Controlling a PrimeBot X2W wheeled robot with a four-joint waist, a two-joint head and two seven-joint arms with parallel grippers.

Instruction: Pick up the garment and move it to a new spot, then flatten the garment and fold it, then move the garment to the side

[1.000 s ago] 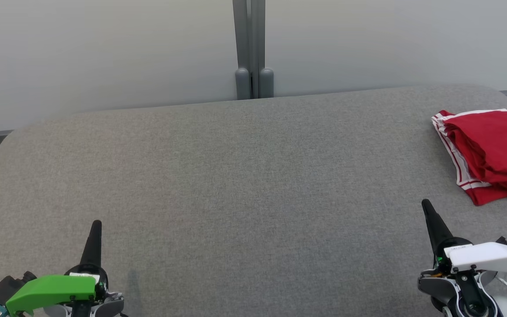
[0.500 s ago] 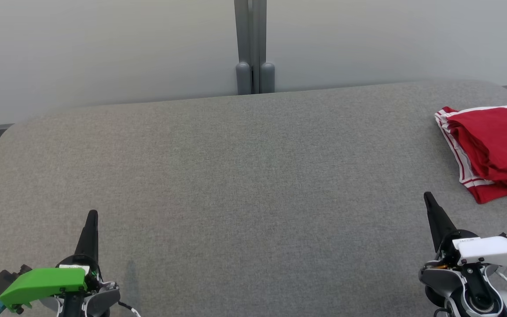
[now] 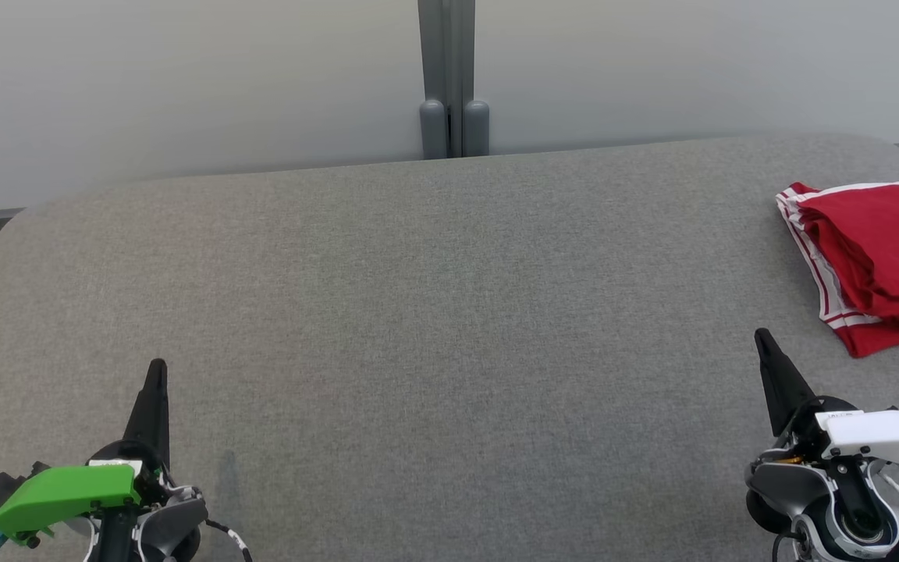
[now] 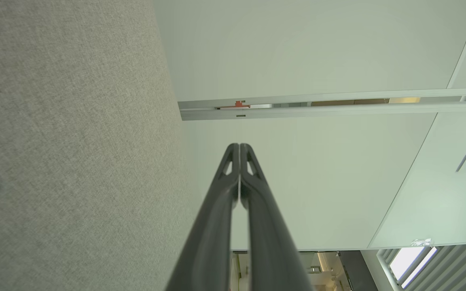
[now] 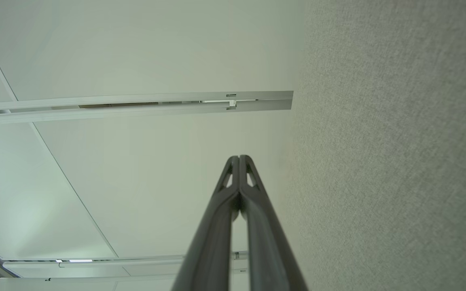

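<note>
A broad table (image 3: pixel 449 273) covered in grey woven fabric, its far corners rounded, stood before a wall of pale, matte panels (image 3: pixel 184 86). A grey vertical post (image 3: pixel 453 70) split the panels, ending in two rounded feet at the table's far edge. Light was soft and even

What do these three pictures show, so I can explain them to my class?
A two-armed robot faces a grey padded table. The wide picture comes from a camera on its head, looking down. The other two come from cameras on its wrists, looking along each arm's two dark fingers. The left pincer, beside the green part, and the right pincer, beside the white part, are both shut and empty. A folded red garment with white stripes lies on the table's right, apart from both.
</note>
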